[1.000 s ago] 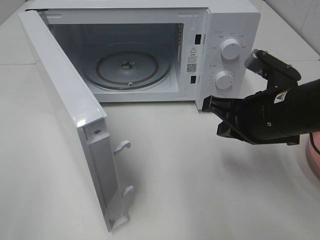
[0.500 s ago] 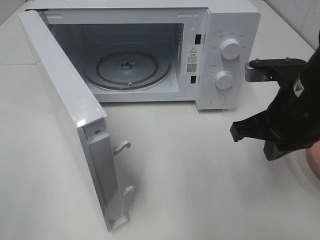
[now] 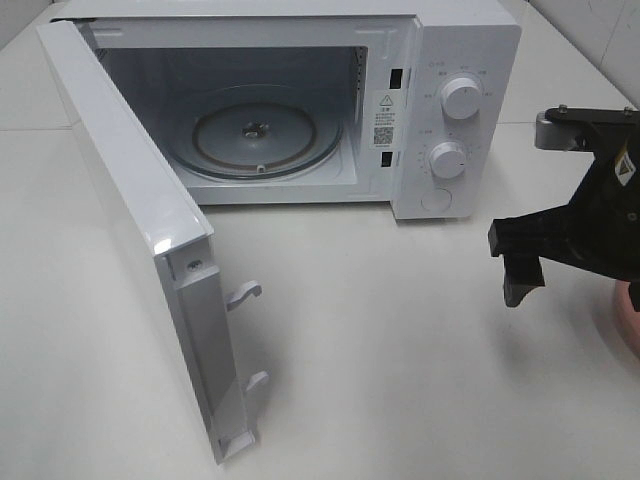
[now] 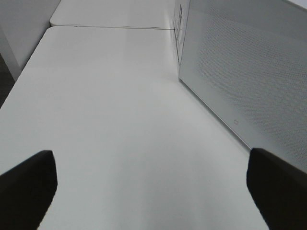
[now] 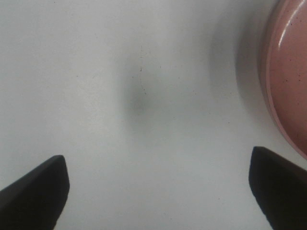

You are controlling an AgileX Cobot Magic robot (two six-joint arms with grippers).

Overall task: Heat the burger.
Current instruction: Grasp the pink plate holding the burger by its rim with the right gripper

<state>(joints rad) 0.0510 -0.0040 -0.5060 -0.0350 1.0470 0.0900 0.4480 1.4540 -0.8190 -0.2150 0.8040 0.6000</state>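
— Can you see the burger?

— No. It is out of sight from where I stand, so I cannot tell where it lies. Only a slice of the pink plate shows, at the right edge of the desk.

— And the microwave?

— The microwave stands at the back of the desk with its door swung wide to the left. The glass turntable lies inside in plain view. Two white knobs sit one above the other on the front.

— What about the arms?

— The right arm hangs above the desk, to the right of the microwave and apart from it, close beside the plate. The right jaws are spread wide and point down at the desk, pinching nothing. The plate's rim lies just outside one of them.

— And the left?

— The left jaws are spread wide too, with only desk between them. They face along the desk, next to a dotted grey panel of the microwave, not touching it.
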